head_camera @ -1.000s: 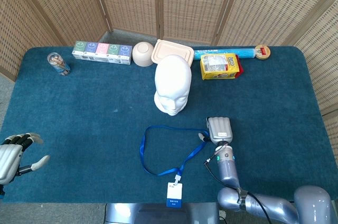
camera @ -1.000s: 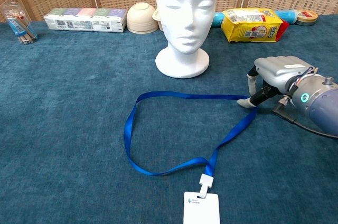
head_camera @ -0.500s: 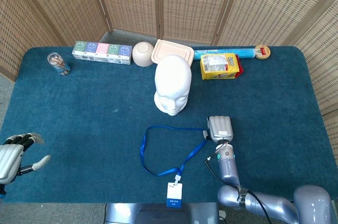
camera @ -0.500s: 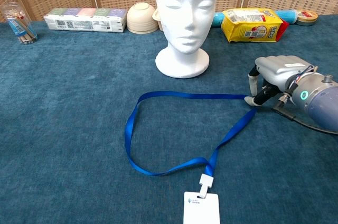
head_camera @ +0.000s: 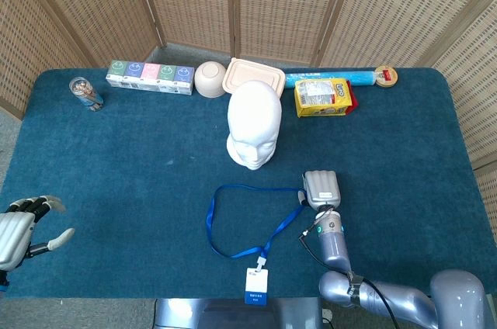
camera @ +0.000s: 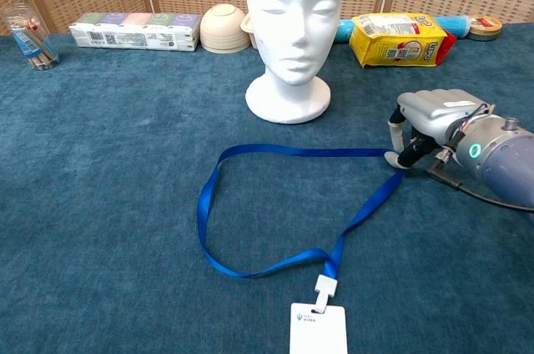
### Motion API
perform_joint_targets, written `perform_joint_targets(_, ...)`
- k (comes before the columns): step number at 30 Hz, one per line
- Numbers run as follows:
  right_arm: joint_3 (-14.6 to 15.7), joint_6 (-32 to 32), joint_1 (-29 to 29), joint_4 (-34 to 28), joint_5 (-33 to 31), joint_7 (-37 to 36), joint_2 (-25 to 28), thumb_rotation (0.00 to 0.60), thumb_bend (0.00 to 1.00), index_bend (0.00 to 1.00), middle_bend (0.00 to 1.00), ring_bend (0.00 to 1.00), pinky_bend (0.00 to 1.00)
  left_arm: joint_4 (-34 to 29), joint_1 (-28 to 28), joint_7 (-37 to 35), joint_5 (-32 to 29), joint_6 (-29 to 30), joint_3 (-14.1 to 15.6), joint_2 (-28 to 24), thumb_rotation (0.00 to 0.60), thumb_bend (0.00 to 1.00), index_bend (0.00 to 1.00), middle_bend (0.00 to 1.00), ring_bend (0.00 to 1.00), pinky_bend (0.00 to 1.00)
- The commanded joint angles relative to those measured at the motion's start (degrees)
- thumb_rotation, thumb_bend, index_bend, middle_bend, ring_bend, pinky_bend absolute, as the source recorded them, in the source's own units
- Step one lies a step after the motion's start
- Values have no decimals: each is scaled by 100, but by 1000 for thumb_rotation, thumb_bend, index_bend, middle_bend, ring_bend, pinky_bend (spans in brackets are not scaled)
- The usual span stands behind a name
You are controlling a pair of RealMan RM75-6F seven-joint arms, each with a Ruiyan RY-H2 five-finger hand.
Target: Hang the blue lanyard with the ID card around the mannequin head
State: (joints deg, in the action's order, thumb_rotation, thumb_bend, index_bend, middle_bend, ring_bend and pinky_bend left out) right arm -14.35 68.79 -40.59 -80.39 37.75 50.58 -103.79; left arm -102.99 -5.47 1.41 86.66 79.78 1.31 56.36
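White card: the ID card (camera: pixel 318 329) sits nearest me on the blue cloth, bottom edge cut off in the chest view, print too small to read.
Lanyard: blue lanyard (camera: pixel 250 204) lies flat in a big loop on the table (head_camera: pixel 116 158), clipped to the card, nowhere on the head yet.
Right hand: my right hand (camera: pixel 427 120) is palm down at the loop's right corner, fingers curled under, tips touching the strap. Honestly can't tell if I've pinched it or I'm just resting on it, the palm hides that.
Left hand: my left hand (head_camera: pixel 19 230) is way off at the near left edge, fingers spread, holding nothing, partly cut off by the frame.
Mannequin head: white foam mannequin head (camera: pixel 290 32) stands upright just past the loop, facing me.
Back row: cup (head_camera: pixel 84 94), box row (head_camera: pixel 150 77), bowl (head_camera: pixel 210 78), lidded container (head_camera: pixel 253 76), yellow bag (head_camera: pixel 322 97), blue roll (head_camera: pixel 330 77), small tin (head_camera: pixel 385 75).
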Motion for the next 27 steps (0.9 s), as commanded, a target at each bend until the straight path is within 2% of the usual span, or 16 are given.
perform_joint_targets(1, -14, 11, -19, -7, -11, 10, -11, 474, 460, 569, 1000, 1000, 1000, 14, 7, -28, -1, 9, 3, 0, 29, 90, 373, 312, 285, 240)
perform_joint_targets(5, -25, 23, -42, -35, -40, 36, -13, 510, 480, 580, 1000, 1000, 1000, 35, 5, -53, -4, 0, 7, -6, 29, 89, 373, 312, 285, 240)
perform_joint_targets(17, 31, 105, -23, -267, 12, -2, 47, 539, 512, 598, 1000, 1000, 1000, 106, -72, -72, -98, -125, -34, 10, 31, 90, 373, 312, 292, 240)
perform_joint_targets(24, 34, 150, -21, -416, 50, -30, 88, 538, 516, 603, 1000, 1000, 1000, 169, -232, 158, -50, -274, -86, 66, 32, 90, 373, 355, 363, 248)
perform_joint_targets(27, 33, 174, -18, -477, 61, -48, 97, 540, 517, 604, 1000, 1000, 1000, 190, -354, 317, -53, -377, -150, 116, 31, 92, 374, 410, 432, 329)
